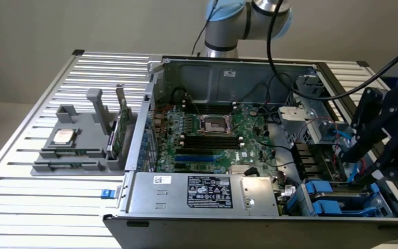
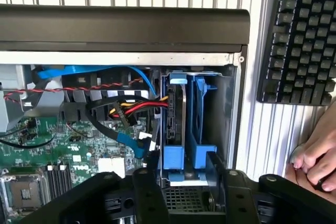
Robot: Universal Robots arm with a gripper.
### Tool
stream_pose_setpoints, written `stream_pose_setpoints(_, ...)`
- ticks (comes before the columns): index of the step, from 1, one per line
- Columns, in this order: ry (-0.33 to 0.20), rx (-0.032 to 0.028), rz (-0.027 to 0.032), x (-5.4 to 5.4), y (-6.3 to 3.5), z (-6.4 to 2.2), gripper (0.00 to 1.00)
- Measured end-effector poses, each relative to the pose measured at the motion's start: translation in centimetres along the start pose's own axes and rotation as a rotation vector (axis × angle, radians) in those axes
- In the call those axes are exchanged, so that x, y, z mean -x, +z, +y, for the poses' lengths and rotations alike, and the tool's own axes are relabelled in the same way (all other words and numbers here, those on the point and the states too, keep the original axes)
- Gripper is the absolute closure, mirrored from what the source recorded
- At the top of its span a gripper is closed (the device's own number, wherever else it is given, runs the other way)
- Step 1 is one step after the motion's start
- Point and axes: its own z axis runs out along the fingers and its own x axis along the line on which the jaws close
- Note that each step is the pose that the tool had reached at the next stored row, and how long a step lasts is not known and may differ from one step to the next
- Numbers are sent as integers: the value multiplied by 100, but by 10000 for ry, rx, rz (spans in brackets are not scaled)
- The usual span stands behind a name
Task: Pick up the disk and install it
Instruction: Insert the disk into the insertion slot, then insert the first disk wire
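Wrist view looks past the tool (image 2: pixel 182 165) into the drive bay (image 2: pixel 227 108) in one corner of the open computer case (image 2: pixel 126 27). The disk (image 2: pixel 179 111) stands on edge in that bay, clipped in its blue carrier (image 2: pixel 198 129). The tool sits right over the end of the carrier, and I cannot tell whether it has hold of the disk or stands free of it. Just beside the bay, red, yellow and black cables (image 2: pixel 139 109) run toward the motherboard (image 2: pixel 68 148). Outside the case, a black keyboard (image 2: pixel 302 35) lies on the slatted tabletop (image 2: pixel 262 140), and a person's hand (image 2: pixel 315 161) is near the case's wall. In the exterior view the bay corner lies at the case's near edge, on the exterior view's right. A grey parts holder (image 1: pixel 81 161) with a chip (image 1: pixel 62 136) and an upright card (image 1: pixel 124 129) sits on the tabletop beside the opposite wall.
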Motion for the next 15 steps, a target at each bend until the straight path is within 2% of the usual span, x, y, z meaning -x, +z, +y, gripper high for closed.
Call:
stream_pose_setpoints(1,0,0,-4,5,3,-28,61)
stream_pose_setpoints(4,2,0,-16,21,18,-125,67)
stream_pose_setpoints(8,6,0,-39,35,35,-249,89)
stream_pose_setpoints(15,7,1,-50,35,38,-270,89)
